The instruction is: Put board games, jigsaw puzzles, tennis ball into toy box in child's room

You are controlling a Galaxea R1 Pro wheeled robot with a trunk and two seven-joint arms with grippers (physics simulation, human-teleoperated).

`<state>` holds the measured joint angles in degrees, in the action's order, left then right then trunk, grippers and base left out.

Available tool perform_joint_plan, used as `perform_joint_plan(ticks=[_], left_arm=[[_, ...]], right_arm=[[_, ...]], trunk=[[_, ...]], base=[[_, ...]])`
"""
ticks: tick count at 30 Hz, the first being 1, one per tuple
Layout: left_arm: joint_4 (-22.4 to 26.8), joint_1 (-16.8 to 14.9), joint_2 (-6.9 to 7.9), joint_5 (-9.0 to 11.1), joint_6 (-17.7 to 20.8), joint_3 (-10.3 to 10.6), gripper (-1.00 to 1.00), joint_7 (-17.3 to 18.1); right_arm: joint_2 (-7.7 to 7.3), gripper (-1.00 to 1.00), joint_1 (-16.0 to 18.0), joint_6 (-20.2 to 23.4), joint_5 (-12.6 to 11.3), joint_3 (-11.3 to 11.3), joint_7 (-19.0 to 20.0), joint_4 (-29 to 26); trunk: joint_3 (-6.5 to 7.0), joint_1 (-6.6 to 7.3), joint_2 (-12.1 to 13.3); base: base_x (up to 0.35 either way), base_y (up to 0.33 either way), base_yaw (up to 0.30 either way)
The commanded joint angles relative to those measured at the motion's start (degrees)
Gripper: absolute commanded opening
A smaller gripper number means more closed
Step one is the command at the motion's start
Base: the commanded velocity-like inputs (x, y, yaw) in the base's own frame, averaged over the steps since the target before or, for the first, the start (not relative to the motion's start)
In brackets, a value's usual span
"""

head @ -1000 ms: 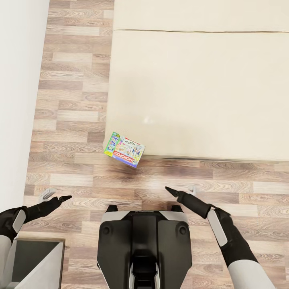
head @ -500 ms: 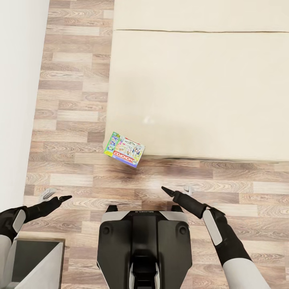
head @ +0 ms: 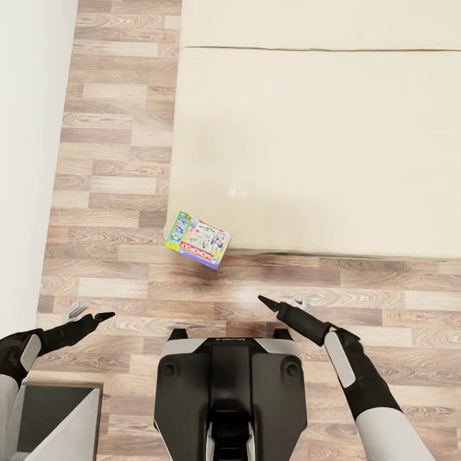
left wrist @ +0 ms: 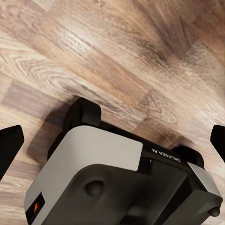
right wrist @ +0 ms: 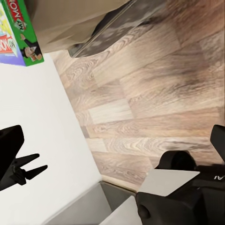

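One board game, a colourful Monopoly box (head: 199, 238), lies on the near left corner of the bed (head: 320, 141) and sticks out over the mattress edge. The same box (right wrist: 16, 33) appears in the right wrist view, beside the mattress side. My left gripper (head: 105, 315) hovers over the floor, left of and nearer than the box. It is open, its fingertips (left wrist: 9, 143) spread wide with nothing between them. My right gripper (head: 262, 299) points toward the bed's foot, right of the box and short of it. It is open too, with its fingertips (right wrist: 10, 140) far apart.
A white wall (head: 25, 160) runs along the left, with a strip of wood-plank floor (head: 115, 160) between it and the bed. A dark-topped cabinet (head: 57, 416) with pale sides stands at lower left beside my base (head: 230, 384).
My right arm has swung slightly to the left, its tip a little closer to the box. The left arm and the Monopoly box have stayed put.
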<state>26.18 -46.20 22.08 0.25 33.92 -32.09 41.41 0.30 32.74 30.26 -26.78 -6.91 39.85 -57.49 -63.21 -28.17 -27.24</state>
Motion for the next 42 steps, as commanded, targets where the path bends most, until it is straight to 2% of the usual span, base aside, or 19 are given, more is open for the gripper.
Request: perform_joint_plan(ticks=[1, 4, 19, 28, 42], left_arm=[[0.0, 0.0, -0.02, 0.0, 0.5, -0.3, 1.00, 0.2], [0.0, 0.0, -0.02, 0.0, 0.6, -0.3, 1.00, 0.2], [0.0, 0.0, -0.04, 0.0, 0.6, -0.3, 1.00, 0.2], [0.0, 0.0, -0.05, 0.0, 0.6, -0.3, 1.00, 0.2], [0.0, 0.0, -0.10, 0.0, 0.6, -0.3, 1.00, 0.2]], right_arm=[[-0.06, 1.00, 0.1, 0.5, -0.3, -0.1, 0.1, 0.0], [-0.14, 1.00, 0.2, 0.5, -0.3, -0.2, 0.0, 0.0], [-0.37, 1.00, 0.4, 0.6, -0.4, -0.4, 1.2, 0.4], [-0.38, 1.00, 1.0, 0.7, -0.4, -0.4, 4.8, 0.6], [-0.04, 1.00, 5.3, 0.6, -0.2, -0.2, 8.5, 5.4]], trunk=[[-0.23, -0.25, -0.5], [-0.77, -0.91, -1.7], [-0.77, -0.91, -1.7], [-2.38, -2.89, -5.3], [-4.90, -5.96, -10.9]], base=[[0.000, 0.000, 0.000], [0.000, 0.000, 0.000], [0.000, 0.000, 0.000], [0.000, 0.000, 0.000], [0.000, 0.000, 0.000]])
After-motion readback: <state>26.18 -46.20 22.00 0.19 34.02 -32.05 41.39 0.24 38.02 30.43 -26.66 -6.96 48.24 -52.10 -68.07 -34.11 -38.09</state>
